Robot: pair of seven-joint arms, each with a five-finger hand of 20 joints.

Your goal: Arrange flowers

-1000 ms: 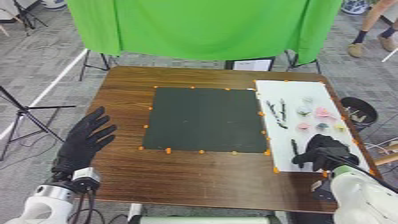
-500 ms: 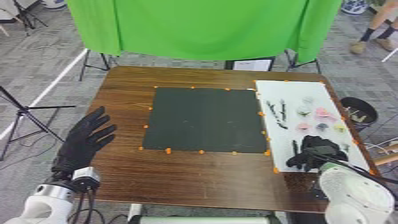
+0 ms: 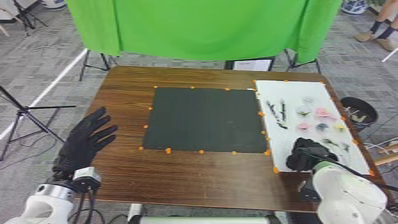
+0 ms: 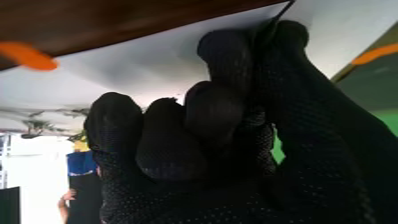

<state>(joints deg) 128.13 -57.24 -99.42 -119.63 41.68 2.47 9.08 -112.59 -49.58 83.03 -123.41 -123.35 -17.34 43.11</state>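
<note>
"What does the head view give you?"

"The left hand (image 3: 86,137) is over the left side of the brown table (image 3: 204,182), fingers straight and released. The right hand (image 3: 309,154) is low over the near end of the white sheet (image 3: 272,89), toward the edge that faces the black sheet (image 3: 204,120). I can't tell from there what its fingers are doing."

"And the flowers?"

"On the white sheet. Two dark twigs (image 3: 274,114) lie side by side near its left edge. Right of them are pink blooms (image 3: 322,113), a yellowish bloom (image 3: 339,128) and a pale bloom (image 3: 307,100) farther up. Some green sprigs (image 3: 336,145) lie just beside the right hand, on its right."

"So try the right wrist view."

"That one settles the fingers. The right hand (image 4: 209,195) is curled, with its thumb and a finger pinching a thin dark stem (image 4: 285,10). One end pokes out beyond the fingertips, over the white sheet."

"Is the stem touching the sheet?"

"Can't tell. An orange marker (image 4: 28,56) sits at the sheet's edge, by the brown tabletop."
</note>
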